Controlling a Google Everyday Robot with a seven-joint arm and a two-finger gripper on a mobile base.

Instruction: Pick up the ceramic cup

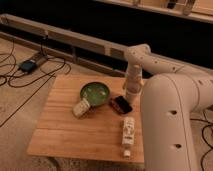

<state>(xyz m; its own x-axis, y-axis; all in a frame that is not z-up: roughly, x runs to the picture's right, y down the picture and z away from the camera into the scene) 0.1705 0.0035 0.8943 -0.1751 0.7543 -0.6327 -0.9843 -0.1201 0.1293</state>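
My gripper (pixel 132 94) hangs down from the white arm (pixel 150 60) at the table's back right, just right of the green bowl (pixel 94 92) and behind a dark red and black object (pixel 121 104). A small white round shape at the gripper's lower end may be the ceramic cup. I cannot tell it apart from the gripper. A beige cup (pixel 81 107) lies tipped on its side in front of the bowl. A long white bottle (pixel 128 132) lies near the table's front right.
The wooden table (pixel 65 130) stands on a beige floor. Cables and a small blue box (pixel 27 65) lie on the floor at the left. A low rail (pixel 75 42) runs behind the table. The robot's big white body (pixel 175 125) fills the right side.
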